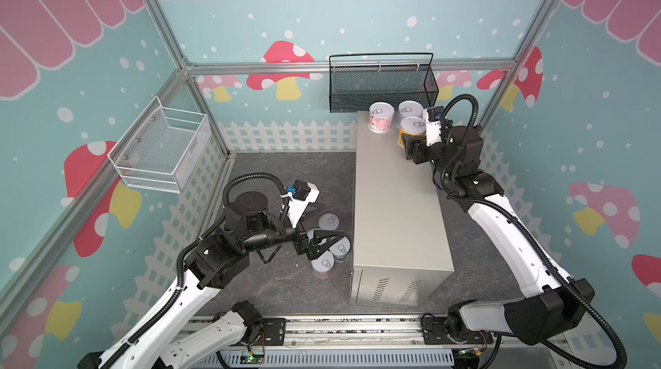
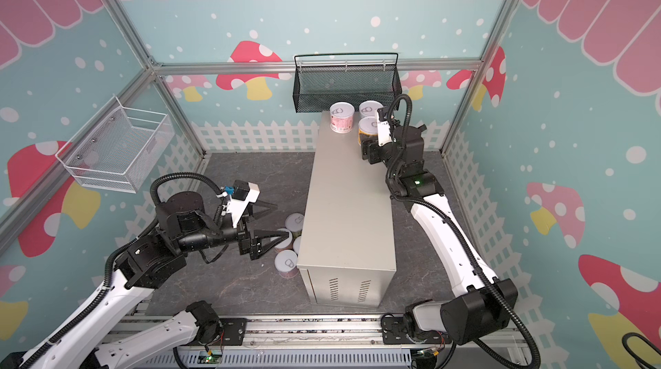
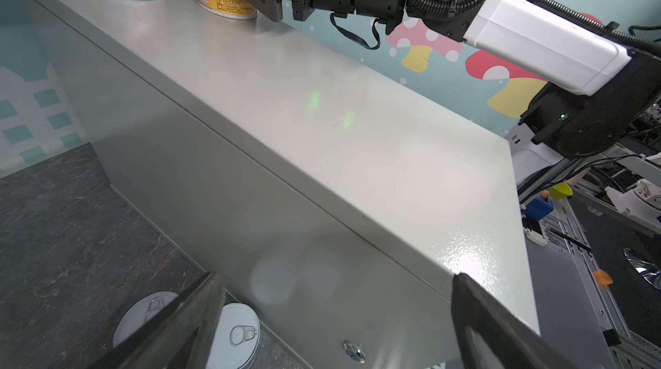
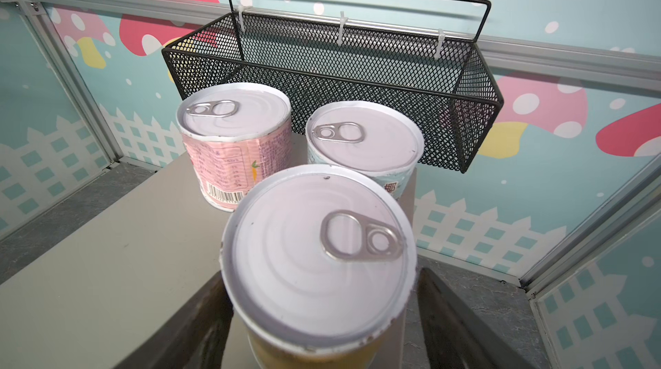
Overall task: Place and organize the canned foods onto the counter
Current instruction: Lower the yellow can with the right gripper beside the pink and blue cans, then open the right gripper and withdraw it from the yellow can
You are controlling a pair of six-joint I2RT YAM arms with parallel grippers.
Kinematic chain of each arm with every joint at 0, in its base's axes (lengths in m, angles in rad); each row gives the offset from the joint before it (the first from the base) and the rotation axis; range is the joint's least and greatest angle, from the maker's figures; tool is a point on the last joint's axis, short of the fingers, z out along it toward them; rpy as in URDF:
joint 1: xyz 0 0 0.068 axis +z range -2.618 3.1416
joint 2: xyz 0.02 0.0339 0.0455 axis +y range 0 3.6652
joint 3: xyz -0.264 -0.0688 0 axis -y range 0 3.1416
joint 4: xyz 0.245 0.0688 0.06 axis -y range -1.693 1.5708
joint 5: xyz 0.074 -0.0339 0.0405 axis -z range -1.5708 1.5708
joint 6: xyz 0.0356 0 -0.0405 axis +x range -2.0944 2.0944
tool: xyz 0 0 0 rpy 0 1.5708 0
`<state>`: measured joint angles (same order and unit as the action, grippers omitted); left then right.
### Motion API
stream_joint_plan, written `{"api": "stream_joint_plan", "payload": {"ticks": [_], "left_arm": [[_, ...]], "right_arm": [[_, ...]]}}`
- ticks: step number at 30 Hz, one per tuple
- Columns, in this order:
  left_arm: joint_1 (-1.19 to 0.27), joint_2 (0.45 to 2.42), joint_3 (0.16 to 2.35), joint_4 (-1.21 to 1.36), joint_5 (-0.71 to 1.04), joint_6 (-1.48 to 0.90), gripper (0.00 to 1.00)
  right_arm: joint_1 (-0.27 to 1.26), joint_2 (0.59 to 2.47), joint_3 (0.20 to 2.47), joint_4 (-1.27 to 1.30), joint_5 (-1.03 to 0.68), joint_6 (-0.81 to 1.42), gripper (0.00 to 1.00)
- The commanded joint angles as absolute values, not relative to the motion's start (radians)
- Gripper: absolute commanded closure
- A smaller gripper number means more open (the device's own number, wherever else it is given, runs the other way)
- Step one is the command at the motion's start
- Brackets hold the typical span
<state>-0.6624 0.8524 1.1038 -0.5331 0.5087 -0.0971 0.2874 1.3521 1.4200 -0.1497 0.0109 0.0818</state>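
Observation:
Three cans stand together at the far end of the counter [image 1: 397, 206]: a pink one [image 1: 381, 118], a white-blue one [image 1: 410, 109] and a yellow one [image 4: 318, 256]. My right gripper [image 4: 322, 279] is closed on the yellow can, with a finger against each side of it. That can rests on the counter top. Several more cans [image 1: 323, 264] stand on the dark floor against the counter's left side. My left gripper [image 2: 282, 220] hovers over them, wide open and empty; in the left wrist view two lids [image 3: 238, 335] show beside one finger.
A black mesh basket [image 1: 382, 88] hangs on the back wall just behind the three cans. A white wire basket [image 1: 161, 149] hangs on the left wall. The counter's vented end [image 1: 393, 288] faces the front rail.

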Motion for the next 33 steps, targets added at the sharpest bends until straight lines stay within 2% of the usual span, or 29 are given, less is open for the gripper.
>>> {"api": "stream_joint_plan", "payload": {"ticks": [1, 13, 24, 33], "left_arm": [[-0.663, 0.847, 1.094, -0.523, 0.512, -0.066, 0.01], [-0.664, 0.851, 1.093, -0.523, 0.517, -0.066, 0.01], [-0.663, 0.861, 1.092, -0.523, 0.516, -0.066, 0.00], [-0.671, 0.864, 1.094, -0.533, 0.459, -0.071, 0.01]], "right_arm": [[0.276, 1.329, 1.407, -0.142, 0.030, 0.063, 0.19], [0.269, 1.324, 1.402, -0.142, 0.022, 0.057, 0.19], [0.268, 1.276, 1.407, -0.154, -0.035, 0.053, 0.01], [0.268, 1.140, 1.534, -0.398, -0.038, 0.148, 0.01]]}}
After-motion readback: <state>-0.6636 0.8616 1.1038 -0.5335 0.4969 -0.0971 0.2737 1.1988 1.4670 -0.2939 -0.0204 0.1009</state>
